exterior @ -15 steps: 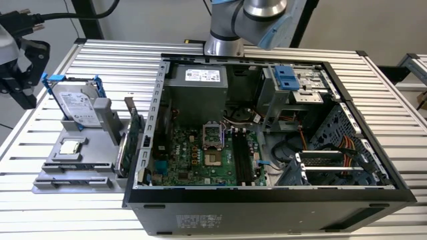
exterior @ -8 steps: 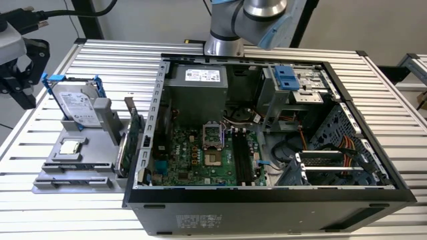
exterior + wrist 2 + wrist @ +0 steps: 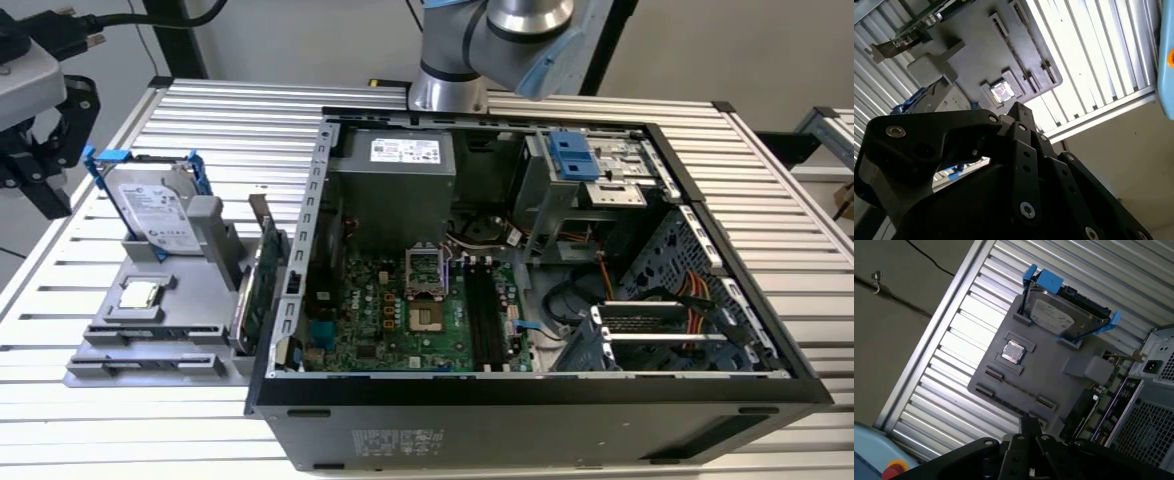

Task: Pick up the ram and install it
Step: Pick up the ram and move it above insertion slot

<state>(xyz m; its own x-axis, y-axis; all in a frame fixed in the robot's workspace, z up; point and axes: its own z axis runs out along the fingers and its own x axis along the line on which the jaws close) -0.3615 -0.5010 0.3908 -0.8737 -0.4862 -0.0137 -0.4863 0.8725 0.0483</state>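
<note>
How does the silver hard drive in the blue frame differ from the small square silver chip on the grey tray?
The silver hard drive in its blue frame stands on edge; the small square silver chip lies flat in a recess. The drive is much larger and oblong; the chip is square. Both sit on the grey tray.

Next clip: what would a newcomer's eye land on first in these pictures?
The open computer case with its green motherboard exposed dominates the slatted table in the exterior view. At that view's left, a grey tray holds a hard drive standing on edge in a blue frame and a small square chip lying flat. In the first wrist view, the black end effector hangs above that tray's edge.
</note>
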